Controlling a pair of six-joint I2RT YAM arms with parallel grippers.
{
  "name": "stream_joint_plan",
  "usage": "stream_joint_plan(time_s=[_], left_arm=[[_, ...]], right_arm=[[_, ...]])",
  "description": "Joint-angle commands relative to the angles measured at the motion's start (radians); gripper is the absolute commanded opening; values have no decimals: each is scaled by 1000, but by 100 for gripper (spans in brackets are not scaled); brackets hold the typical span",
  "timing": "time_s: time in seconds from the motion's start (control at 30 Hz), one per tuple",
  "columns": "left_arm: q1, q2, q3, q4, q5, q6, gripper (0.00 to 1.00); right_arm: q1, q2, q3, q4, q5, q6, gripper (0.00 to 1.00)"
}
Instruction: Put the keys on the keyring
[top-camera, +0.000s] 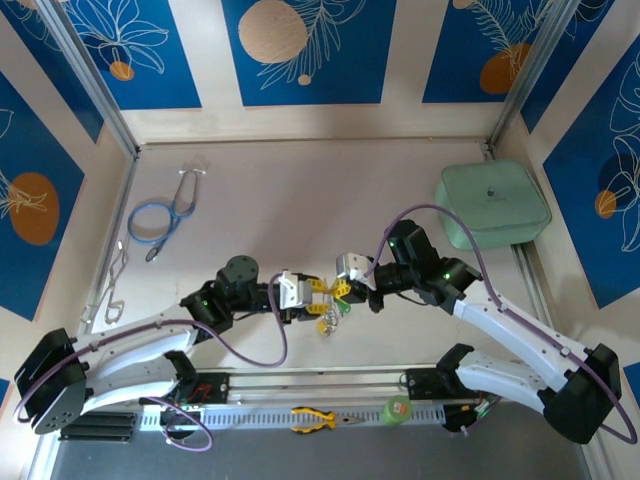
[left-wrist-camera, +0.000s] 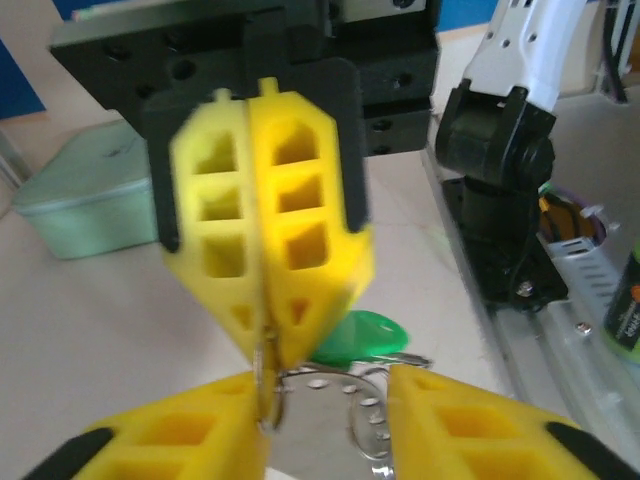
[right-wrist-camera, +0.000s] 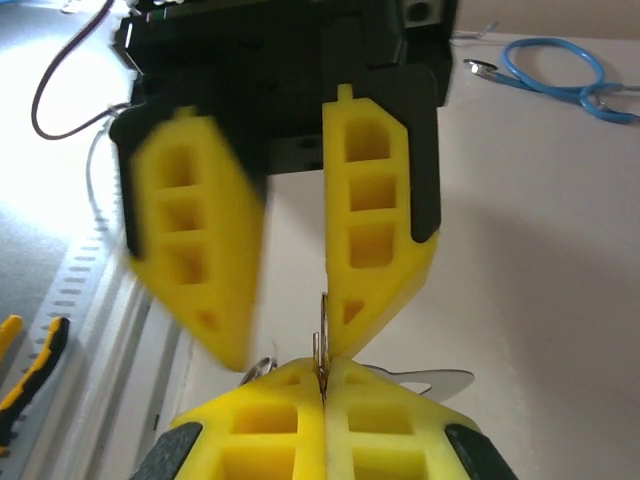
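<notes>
My two grippers meet tip to tip over the middle of the table. The right gripper (top-camera: 345, 291) (right-wrist-camera: 322, 385) is shut on a thin silver ring (right-wrist-camera: 322, 330) of the keyring (top-camera: 325, 322), which hangs below it with the green-headed key (top-camera: 344, 308) (left-wrist-camera: 362, 337). The left gripper (top-camera: 313, 295) (left-wrist-camera: 330, 430) stands open, its fingers (right-wrist-camera: 372, 220) on either side of the dangling rings (left-wrist-camera: 375, 420). One of its pads touches the pinched ring. A flat silver key blade (right-wrist-camera: 440, 380) sticks out beside the right fingers. The yellow-headed key hangs below the grippers.
A blue stethoscope (top-camera: 160, 215) and silver wire clips (top-camera: 113, 285) lie at the left. A mint-green lidded box (top-camera: 492, 205) sits at the back right. Yellow-handled pliers (top-camera: 315, 418) and a green bottle rest on the near rail.
</notes>
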Motion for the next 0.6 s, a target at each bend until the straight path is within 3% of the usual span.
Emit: stream_joint_plan(time_s=[0.0,0.17,0.57], left_arm=[[3,-18,45,-89,-62,40,40],[3,-12,119,-275,-106,119,32],[3,-1,131,-237,-61,104,23]], right_arm=[[14,-7,63,-89,26,-60,0],[51,54,167,-254,166,-136,0],[118,157,307,-358,273,-192,0]])
